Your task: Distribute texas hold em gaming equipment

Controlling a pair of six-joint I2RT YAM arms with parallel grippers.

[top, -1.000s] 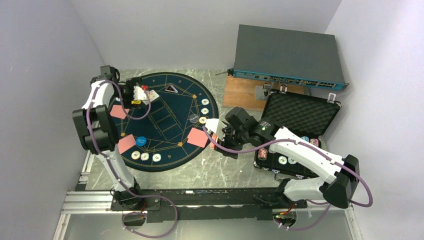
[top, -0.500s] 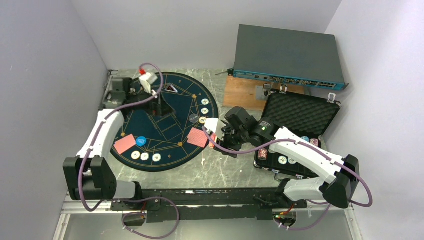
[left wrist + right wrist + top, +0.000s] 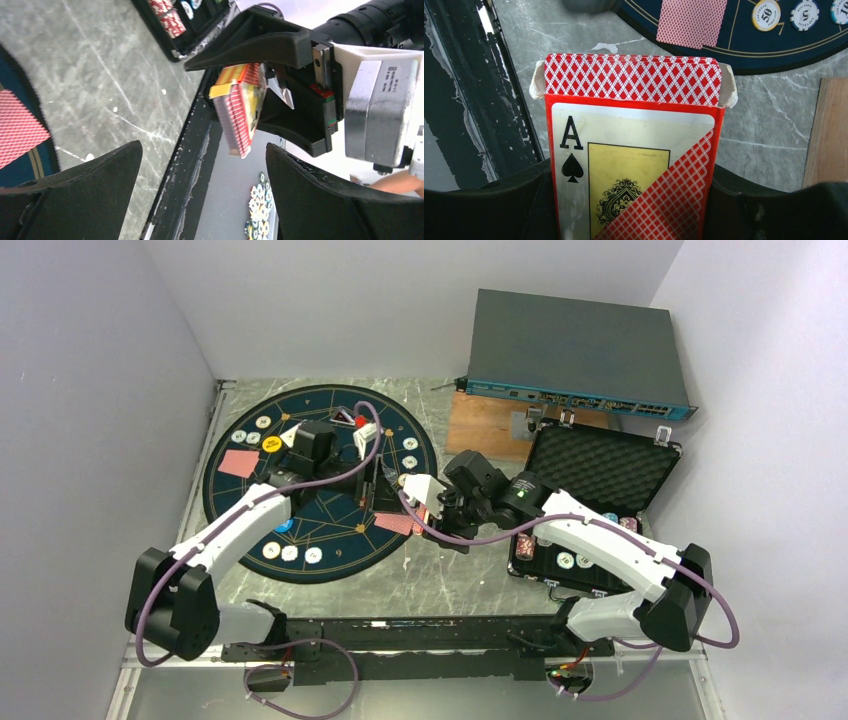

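My right gripper (image 3: 432,502) (image 3: 631,200) is shut on a red card box (image 3: 631,150) with an ace of spades on its face. The box top is open and red-backed playing cards show in it. My left gripper (image 3: 385,480) (image 3: 202,150) hangs open over the right side of the round navy mat (image 3: 330,410), pointing at that card box (image 3: 240,107), apart from it. Red cards (image 3: 238,462) (image 3: 398,524) lie on the mat. Whitish chips (image 3: 290,553) (image 3: 410,451), a yellow disc (image 3: 271,444) and a blue disc (image 3: 283,526) lie there too.
The black foam-lined case (image 3: 600,475) stands open at the right with more chips (image 3: 565,560) in it. Behind it are a wooden board (image 3: 485,425) and a grey network switch (image 3: 575,350). Walls close in the left and right sides.
My left arm has swung from the mat's far left edge across to its right side, open all the while. The card, yellow disc and chips at the mat's left now show. The right arm barely moved.
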